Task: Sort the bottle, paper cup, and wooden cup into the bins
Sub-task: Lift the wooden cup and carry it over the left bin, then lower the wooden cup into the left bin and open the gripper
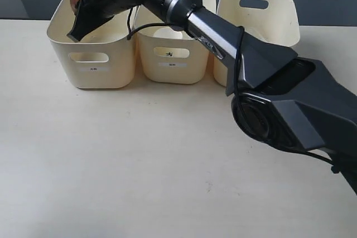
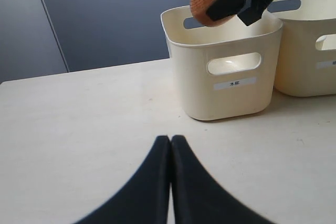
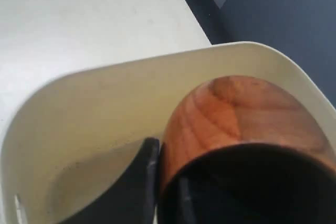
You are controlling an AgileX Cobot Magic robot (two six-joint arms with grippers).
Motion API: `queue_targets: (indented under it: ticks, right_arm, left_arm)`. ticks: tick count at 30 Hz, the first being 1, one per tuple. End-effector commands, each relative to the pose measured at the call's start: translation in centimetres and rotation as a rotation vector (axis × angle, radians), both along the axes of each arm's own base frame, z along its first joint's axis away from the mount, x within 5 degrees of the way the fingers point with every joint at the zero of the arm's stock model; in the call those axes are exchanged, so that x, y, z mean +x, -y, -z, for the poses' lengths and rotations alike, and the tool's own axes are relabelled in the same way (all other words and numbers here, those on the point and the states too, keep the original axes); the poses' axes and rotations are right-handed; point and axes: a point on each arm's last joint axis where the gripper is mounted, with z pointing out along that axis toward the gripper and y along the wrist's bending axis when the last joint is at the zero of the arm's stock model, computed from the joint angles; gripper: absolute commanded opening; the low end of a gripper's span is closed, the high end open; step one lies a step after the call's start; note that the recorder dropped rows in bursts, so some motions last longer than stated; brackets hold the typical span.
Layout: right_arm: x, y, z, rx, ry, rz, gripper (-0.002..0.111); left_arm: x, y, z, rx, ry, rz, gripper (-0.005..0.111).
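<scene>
The brown wooden cup [image 3: 236, 114] hangs tilted over the open top of the leftmost of the three cream bins [image 1: 92, 71]. My right gripper [image 3: 165, 182] is shut on its wall, one finger [image 3: 142, 177] outside and one inside. From the left wrist, the wooden cup [image 2: 205, 1] sits just above that bin's back rim [image 2: 220, 30]. The right arm reaches across to the left, and its gripper [image 1: 78, 20] hides most of the wooden cup [image 1: 73, 1]. My left gripper [image 2: 170, 141] is shut and empty, high over the table in front of that bin. The bottle is hidden. A pale round rim [image 1: 167, 33] in the middle bin may be the paper cup.
The middle bin [image 1: 173, 71] and right bin [image 1: 262, 20] stand in a row beside the left one, each with a small white label. The right arm's dark body [image 1: 279, 98] crosses over the right bin and the table's right side. Pale tabletop [image 1: 139, 165] spreads in front.
</scene>
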Motion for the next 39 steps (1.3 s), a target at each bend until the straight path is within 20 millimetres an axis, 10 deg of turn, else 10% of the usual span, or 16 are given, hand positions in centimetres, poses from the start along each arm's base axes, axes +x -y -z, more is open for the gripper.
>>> queue_targets:
  ticks: [1,39]
  right_arm:
    - [1.0,0.5,0.6,0.046,-0.003,0.028,-0.001]
    - [1.1,1.6,3.7,-0.105,-0.156,0.105,-0.001]
  left_arm:
    - [0.0,0.0,0.0,-0.003,0.003,0.003,0.0]
    - [0.0,0.0,0.0,-0.003,0.003,0.003,0.0]
